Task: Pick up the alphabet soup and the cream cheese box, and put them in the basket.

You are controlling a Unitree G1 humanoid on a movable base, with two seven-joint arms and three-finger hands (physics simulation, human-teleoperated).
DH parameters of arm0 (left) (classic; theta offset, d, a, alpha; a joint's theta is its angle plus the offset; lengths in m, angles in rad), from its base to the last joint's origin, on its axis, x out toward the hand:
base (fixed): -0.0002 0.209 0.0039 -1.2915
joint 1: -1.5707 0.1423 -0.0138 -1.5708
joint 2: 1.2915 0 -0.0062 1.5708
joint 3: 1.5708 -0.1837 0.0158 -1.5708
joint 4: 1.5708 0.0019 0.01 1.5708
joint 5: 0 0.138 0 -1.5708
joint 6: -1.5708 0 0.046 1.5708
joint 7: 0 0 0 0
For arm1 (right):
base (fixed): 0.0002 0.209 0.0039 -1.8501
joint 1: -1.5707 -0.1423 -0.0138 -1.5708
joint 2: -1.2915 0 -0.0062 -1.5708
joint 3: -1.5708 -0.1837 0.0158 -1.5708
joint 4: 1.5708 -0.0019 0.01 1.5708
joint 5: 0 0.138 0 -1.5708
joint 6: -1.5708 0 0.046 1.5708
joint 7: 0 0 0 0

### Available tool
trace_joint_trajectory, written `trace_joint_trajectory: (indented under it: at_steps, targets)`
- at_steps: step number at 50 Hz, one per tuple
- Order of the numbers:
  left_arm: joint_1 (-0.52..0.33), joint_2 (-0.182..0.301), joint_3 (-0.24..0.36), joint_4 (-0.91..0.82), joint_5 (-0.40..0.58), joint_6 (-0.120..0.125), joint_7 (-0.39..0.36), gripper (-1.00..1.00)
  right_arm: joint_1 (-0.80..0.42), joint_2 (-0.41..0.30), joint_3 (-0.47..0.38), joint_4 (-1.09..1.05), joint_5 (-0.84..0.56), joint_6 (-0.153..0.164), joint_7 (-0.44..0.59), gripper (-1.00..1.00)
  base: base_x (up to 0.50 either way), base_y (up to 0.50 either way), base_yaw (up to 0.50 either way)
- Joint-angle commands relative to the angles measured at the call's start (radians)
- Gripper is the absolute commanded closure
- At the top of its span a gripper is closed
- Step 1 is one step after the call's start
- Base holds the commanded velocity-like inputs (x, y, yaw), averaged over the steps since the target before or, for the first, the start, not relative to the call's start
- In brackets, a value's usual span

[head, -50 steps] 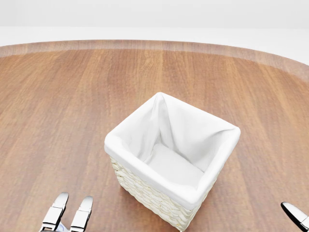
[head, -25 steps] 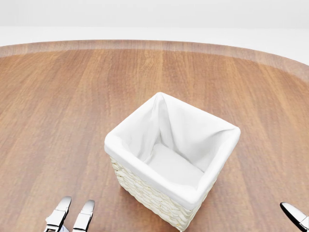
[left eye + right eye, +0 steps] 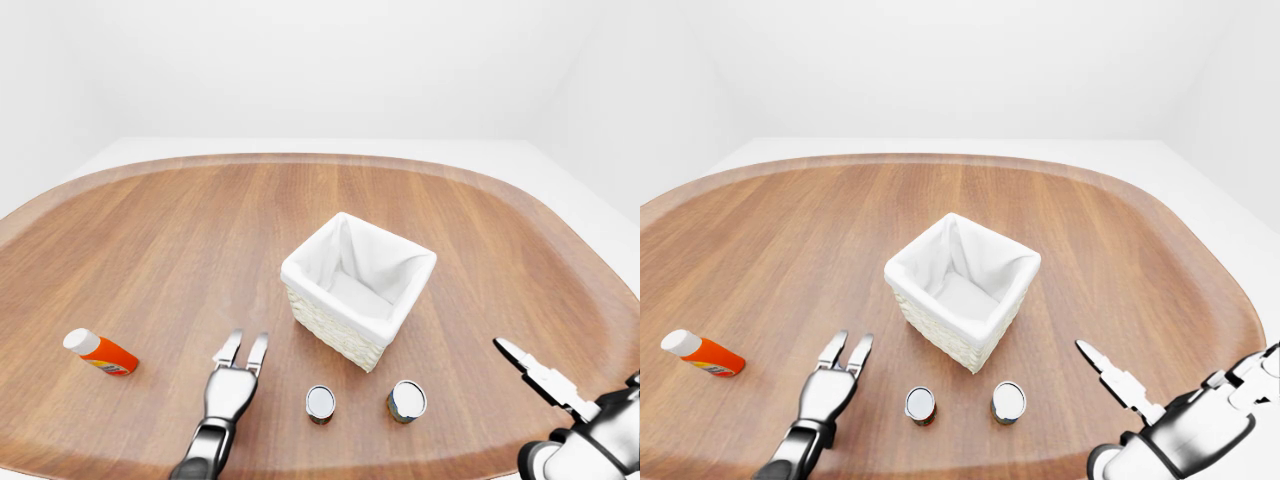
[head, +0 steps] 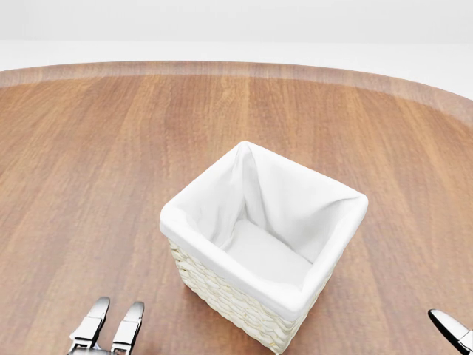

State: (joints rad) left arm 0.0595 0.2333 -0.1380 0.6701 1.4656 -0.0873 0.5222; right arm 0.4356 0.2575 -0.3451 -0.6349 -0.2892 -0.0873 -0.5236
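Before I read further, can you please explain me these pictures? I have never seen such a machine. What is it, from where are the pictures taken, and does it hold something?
These are simulator renders from a humanoid robot's own head cameras: one head view looking down, and two eye views showing nearly the same wider scene. The metal left hand and right hand are the robot's own; both have open fingers and hold nothing. On the wooden table stands a wicker basket with a white cloth lining, nothing inside it. Below it in the eye views stand two small cans, upright, apart from each other. At the left lies an orange bottle with a white cap. No cream cheese box shows in any view.
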Motion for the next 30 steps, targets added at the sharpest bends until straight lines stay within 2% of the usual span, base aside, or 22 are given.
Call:
trace_joint_trajectory:
  at_steps: [1, 8, 17, 30]
  targets:
    - [-0.042, 0.008, -0.015, 0.15, -0.006, 0.0, 0.001, -1.0, -0.001, -0.002, 0.0, 0.008, 0.0, 0.0, 0.0, -1.0, 0.0, 0.0, 0.0]
    - [-0.072, 0.005, -0.029, 0.238, -0.015, 0.0, 0.001, -1.0, 0.001, -0.001, 0.001, 0.003, 0.0, 0.0, 0.0, -1.0, 0.0, 0.0, 0.0]
    - [-0.209, -0.018, -0.069, 0.559, -0.035, 0.0, 0.001, -1.0, 0.002, 0.0, 0.002, 0.001, -0.002, 0.0, 0.0, -1.0, 0.0, 0.0, 0.0]
    - [-0.243, -0.03, -0.094, 0.678, -0.059, 0.0, 0.001, -1.0, 0.002, 0.0, 0.002, 0.001, -0.003, 0.0, 0.0, -1.0, 0.0, 0.0, 0.0]
